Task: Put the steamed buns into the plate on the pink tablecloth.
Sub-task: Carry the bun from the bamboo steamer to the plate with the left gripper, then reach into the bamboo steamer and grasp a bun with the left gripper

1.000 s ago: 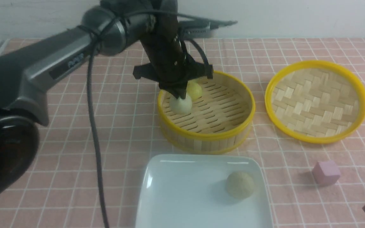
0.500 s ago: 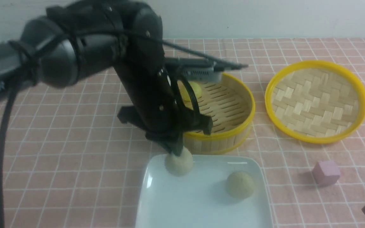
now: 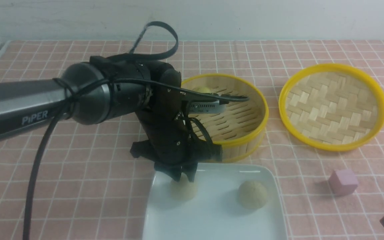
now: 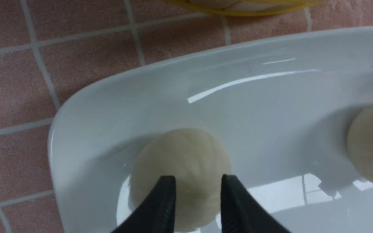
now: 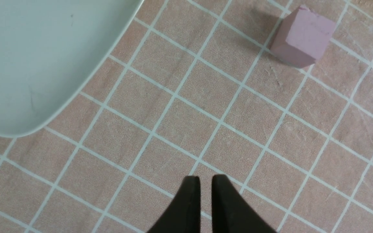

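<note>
Just beneath our left gripper point(image 4: 197, 181), whose jaws stood parted and empty, a pale beige round steamed bun point(image 4: 180, 155) sat in the glossy white square plate point(image 4: 108, 97); a second beige bun point(image 3: 252, 194) lay to the gripper's right. Our right gripper point(image 5: 206, 181) hung nearly closed, empty, above the pink grid-lined tablecloth point(image 5: 180, 129).

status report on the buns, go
Left fingers open above a pale beige round bun on the glossy white square plate. Right fingers near shut, empty. Pale yellow bun in round bamboo steamer. Nothing blocking.

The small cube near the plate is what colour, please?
The cube is pale pink, clearest in the right wrist view.
</note>
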`<act>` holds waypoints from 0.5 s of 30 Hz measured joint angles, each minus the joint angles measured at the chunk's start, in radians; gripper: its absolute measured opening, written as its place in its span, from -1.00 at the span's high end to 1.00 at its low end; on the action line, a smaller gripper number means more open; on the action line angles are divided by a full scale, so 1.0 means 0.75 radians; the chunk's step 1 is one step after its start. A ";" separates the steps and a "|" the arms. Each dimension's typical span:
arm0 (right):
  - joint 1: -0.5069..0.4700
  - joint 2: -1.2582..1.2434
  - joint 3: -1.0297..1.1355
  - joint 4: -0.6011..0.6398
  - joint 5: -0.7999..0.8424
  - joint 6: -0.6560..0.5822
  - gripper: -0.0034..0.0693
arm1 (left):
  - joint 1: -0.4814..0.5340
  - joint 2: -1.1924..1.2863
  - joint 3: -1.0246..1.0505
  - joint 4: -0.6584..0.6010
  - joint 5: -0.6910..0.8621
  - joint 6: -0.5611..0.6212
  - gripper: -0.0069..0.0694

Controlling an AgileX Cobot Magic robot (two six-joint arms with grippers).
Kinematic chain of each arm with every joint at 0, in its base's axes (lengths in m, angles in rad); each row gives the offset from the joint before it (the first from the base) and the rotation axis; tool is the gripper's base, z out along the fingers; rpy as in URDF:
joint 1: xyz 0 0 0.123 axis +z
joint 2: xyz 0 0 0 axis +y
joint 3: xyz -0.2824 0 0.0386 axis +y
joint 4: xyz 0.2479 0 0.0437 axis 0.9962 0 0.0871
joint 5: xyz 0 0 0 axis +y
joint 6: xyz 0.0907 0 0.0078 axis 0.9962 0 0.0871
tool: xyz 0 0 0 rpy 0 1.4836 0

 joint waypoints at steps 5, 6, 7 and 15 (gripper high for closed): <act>0.000 0.000 0.001 0.000 0.000 -0.001 0.75 | 0.000 0.000 -0.137 0.067 0.027 -0.012 0.00; 0.000 0.000 0.001 0.000 0.000 -0.001 0.75 | 0.000 0.000 -0.180 0.097 0.025 -0.035 0.03; 0.000 0.000 0.001 0.000 0.000 -0.001 0.74 | 0.000 0.003 -0.226 0.129 0.027 -0.068 0.07; 0.000 0.000 0.001 0.000 0.000 -0.001 0.73 | 0.085 0.247 -0.713 0.129 0.129 -0.137 0.80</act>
